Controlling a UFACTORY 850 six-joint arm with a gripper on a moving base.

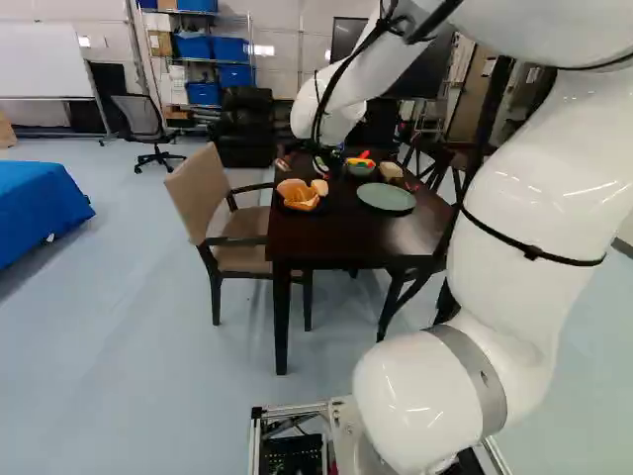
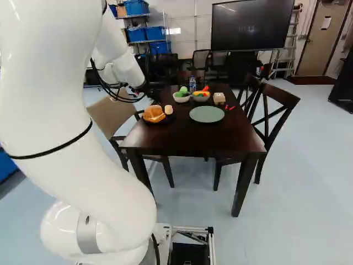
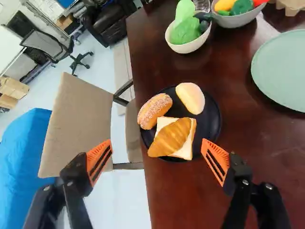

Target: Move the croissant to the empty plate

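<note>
- Where the black plate (image 3: 212, 119) sat near the table's (image 2: 193, 138) edge, the croissant (image 3: 170, 138) lay aslant on a slice of bread (image 3: 188, 143).
- Sharing that plate: a sugared roll (image 3: 155, 110) close beside the croissant, and a smooth pale bun (image 3: 190, 98).
- Green plate (image 3: 286, 71), the empty one, stood apart from the black plate on the same dark tabletop.
- Two bowls nearby: a whitish one (image 3: 190, 45) with green vegetables, a grey one (image 3: 238, 19) with mixed colours. A bottle (image 2: 192, 84) rose behind them; a small carton (image 2: 219, 98) stood near the green plate.
- Tan armchair (image 1: 213, 198) crowded the table on the croissant's side, its armrest reaching the edge; one finger overhung the seat side, the other the tabletop.
- Arm rose thick from its base joint, bent overhead, then reached ahead and sloped down toward the black plate.
- Gripper (image 2: 153, 94) was open, orange pads (image 3: 217, 160) wide apart. Nothing was held; the croissant lay ahead, between the lines of the two fingers.
</note>
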